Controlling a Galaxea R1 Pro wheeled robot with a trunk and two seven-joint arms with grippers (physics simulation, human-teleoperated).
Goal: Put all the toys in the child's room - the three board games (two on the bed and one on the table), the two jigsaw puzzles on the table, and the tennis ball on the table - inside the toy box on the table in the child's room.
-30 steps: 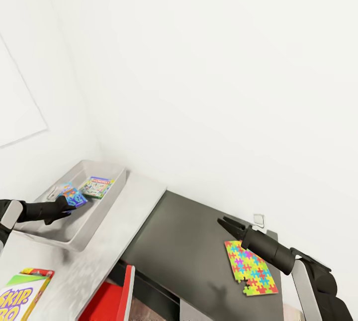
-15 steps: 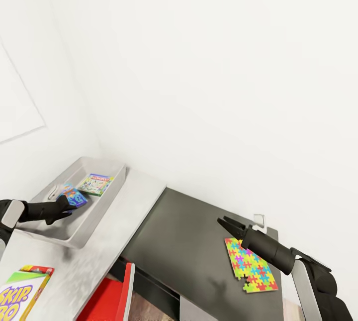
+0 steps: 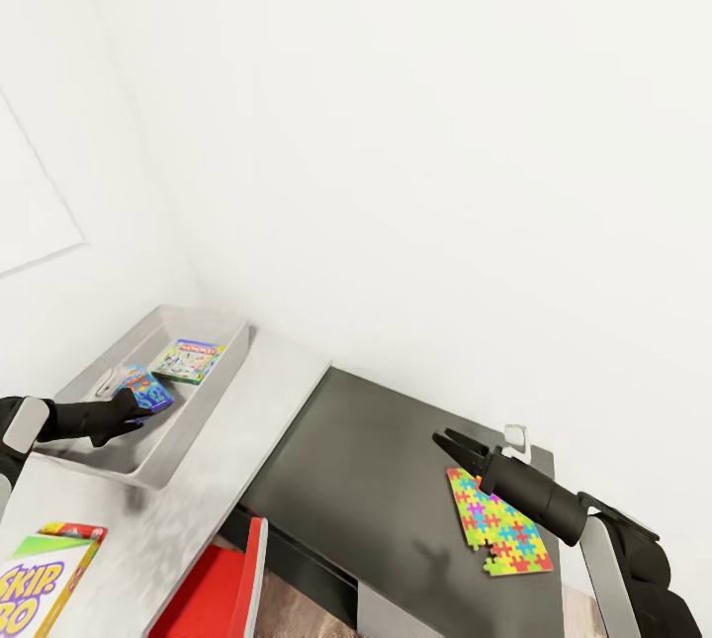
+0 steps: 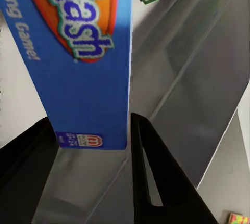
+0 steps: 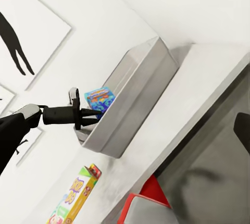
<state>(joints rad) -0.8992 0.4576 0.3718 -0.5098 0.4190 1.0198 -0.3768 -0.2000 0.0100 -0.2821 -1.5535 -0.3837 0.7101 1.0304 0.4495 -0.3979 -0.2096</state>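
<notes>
The light-grey toy box point(image 3: 99, 445) stands on the pale table point(image 3: 267, 391). The Monopoly board game point(image 3: 188, 361) lies flat inside it. My left gripper point(image 3: 133, 410) is shut on the small blue board game point(image 3: 144, 389) and holds it tilted on edge inside the box; the blue game point(image 4: 78, 67) sits between the black fingers point(image 4: 151, 182). In the right wrist view, the top of the blue game point(image 5: 99, 98) shows above the toy box's rim. Skip-Bo point(image 3: 40, 579) lies on the table's near end. My right gripper point(image 3: 450, 443) is open above the dark side desk, just beyond the multicoloured jigsaw puzzle point(image 3: 504, 529).
The lower dark-grey side desk point(image 3: 376, 490) adjoins the table on the right. A small white object point(image 3: 516, 437) stands by the wall behind the puzzle. A red piece of furniture point(image 3: 218, 589) is below the table's front edge. White walls close in behind both desks.
The whole head view has shifted a little, so the toy box and desks sit slightly higher. The left gripper still holds the blue game in the box; the right arm is unmoved.
</notes>
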